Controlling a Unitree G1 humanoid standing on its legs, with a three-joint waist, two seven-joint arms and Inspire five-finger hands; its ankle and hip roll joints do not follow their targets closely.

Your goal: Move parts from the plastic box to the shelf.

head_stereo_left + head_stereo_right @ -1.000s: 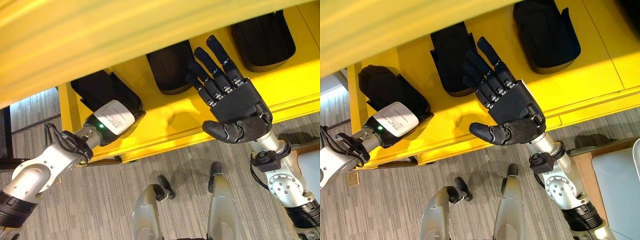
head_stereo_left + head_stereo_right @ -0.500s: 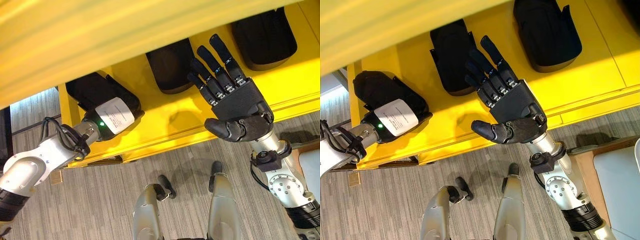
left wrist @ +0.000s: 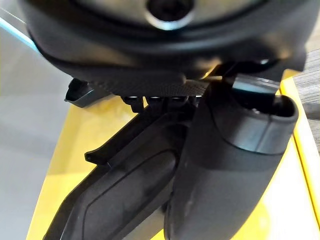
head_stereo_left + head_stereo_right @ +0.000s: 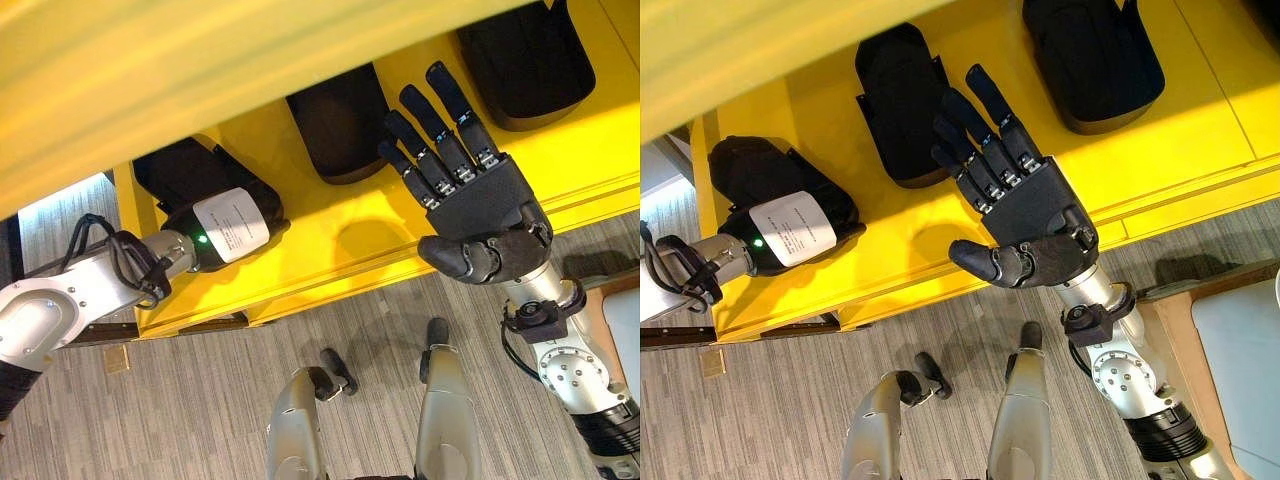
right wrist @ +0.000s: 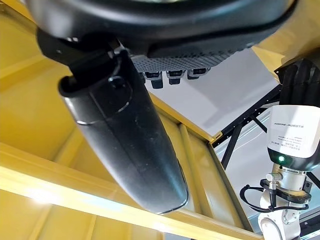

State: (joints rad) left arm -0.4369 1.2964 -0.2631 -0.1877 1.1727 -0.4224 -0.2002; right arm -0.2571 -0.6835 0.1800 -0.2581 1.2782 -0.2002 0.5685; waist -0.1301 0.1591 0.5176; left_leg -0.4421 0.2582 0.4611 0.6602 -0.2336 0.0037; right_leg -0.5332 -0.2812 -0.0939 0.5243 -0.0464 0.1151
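Yellow metal shelf [image 4: 340,250] carries at least four black moulded plastic parts in a row. In the left eye view the left robot hand [image 4: 215,225] rests on the leftmost black part [image 4: 185,170], while the right robot hand [image 4: 470,205] hovers with fingers straight, near the middle black part [image 4: 335,125]; a third black part [image 4: 525,60] lies far right. In the left wrist view the thumb lies along that part, though a true grasp is unclear.

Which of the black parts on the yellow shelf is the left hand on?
The leftmost part, at the shelf's left end; the left hand lies against it. The middle and right parts lie untouched.
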